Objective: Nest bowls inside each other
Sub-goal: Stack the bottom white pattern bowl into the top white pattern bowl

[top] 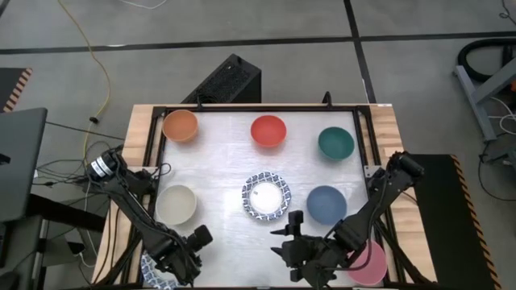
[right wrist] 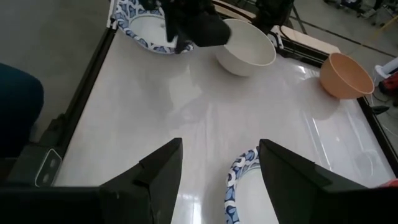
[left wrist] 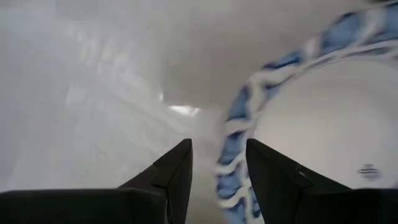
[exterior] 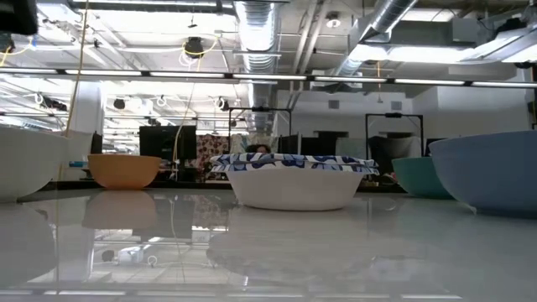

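the left gripper point(top: 173, 266) sits at the lower left of the high view, its fingers point(left wrist: 171, 171) straddling the rim of a blue-patterned bowl point(left wrist: 323, 124), one finger either side of the wall; whether they already pinch it cannot be told. the right gripper point(top: 292, 242) hovers at lower centre, jaws apart and empty, near the centre patterned bowl point(top: 266, 196). the orange bowl point(top: 180, 125), red bowl point(top: 268, 130) and green bowl point(top: 335, 142) line the top, cream bowl point(top: 176, 204) and blue bowl point(top: 326, 203) mid-frame. the bowls look rigid, glossy and probably slippery; a rim pinch seems the best hold.
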